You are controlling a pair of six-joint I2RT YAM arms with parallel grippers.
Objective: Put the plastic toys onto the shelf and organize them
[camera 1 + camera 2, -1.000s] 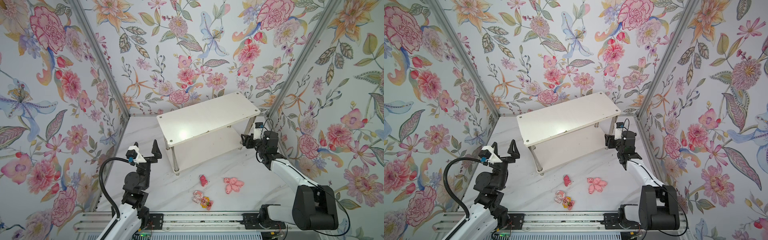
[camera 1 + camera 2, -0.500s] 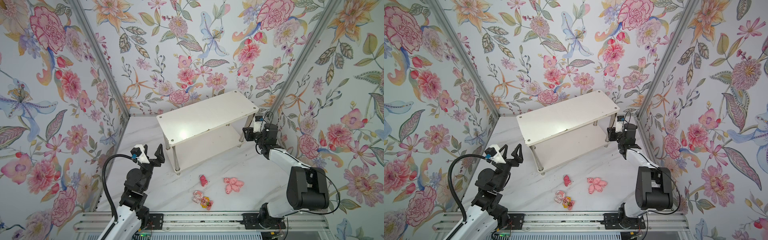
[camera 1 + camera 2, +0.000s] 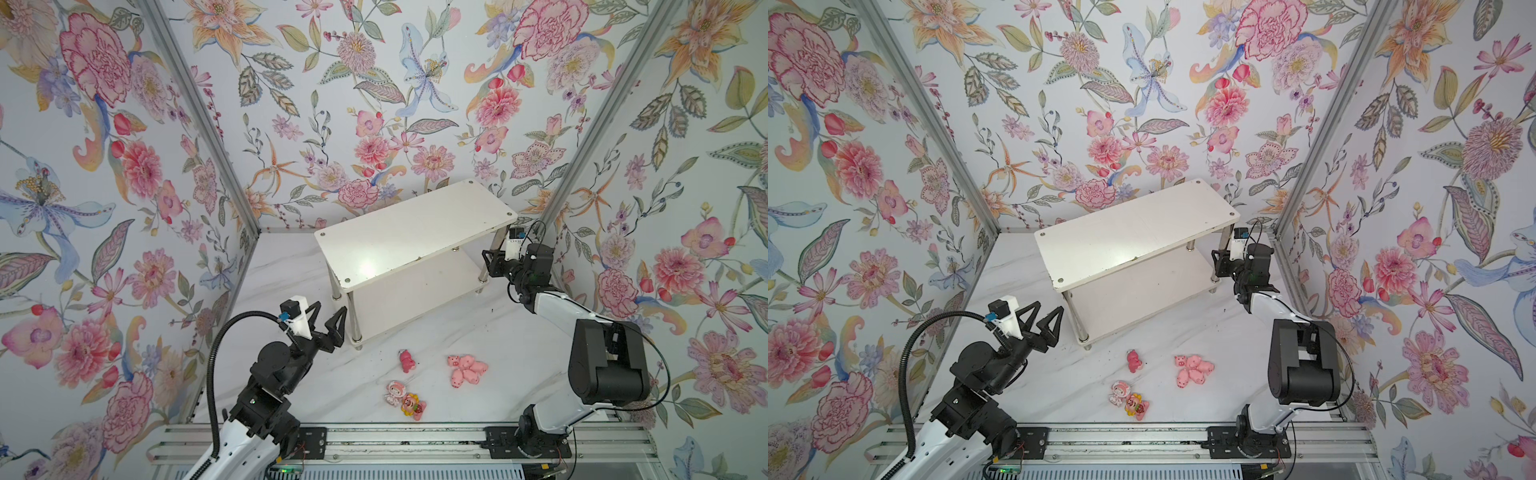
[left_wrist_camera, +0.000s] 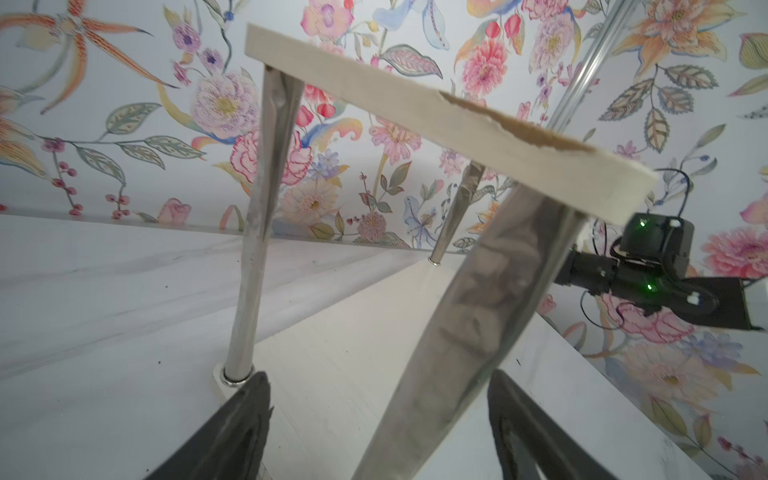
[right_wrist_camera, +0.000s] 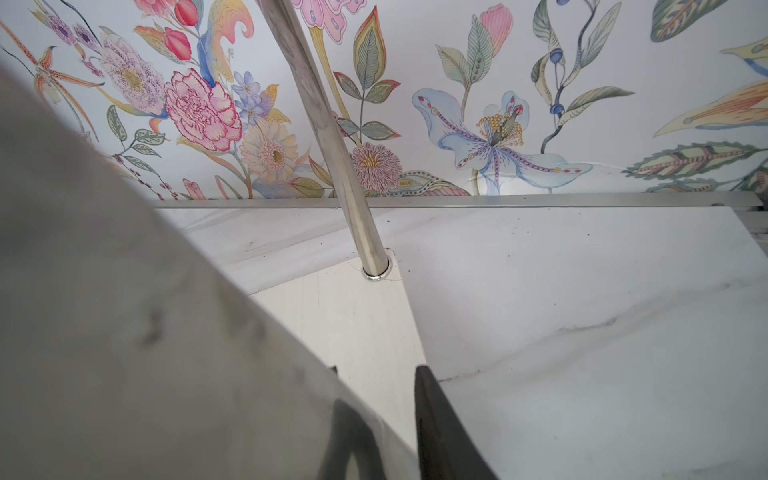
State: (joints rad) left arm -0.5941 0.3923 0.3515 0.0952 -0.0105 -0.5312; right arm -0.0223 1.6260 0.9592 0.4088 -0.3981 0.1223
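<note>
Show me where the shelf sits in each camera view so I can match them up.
Both top views: shelf centre, angled, before the back wall.
Left wrist: shelf close up from low, boards and legs filling the middle.
Right wrist: shelf as one blurred near leg, a lower-board corner beyond.
Shared landmark: pink carnation printed low on the back wall.

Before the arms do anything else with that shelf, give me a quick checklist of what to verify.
1. Shelf standing upright: ok.
2. Left gripper open, front leg between its fingers: ok.
3. Right gripper firmly closed on the end leg: cannot tell.
4. Toys apart from the shelf, lying on the table: ok.
5. Toys placed on the shelf boards: not ok, none yet.
</note>
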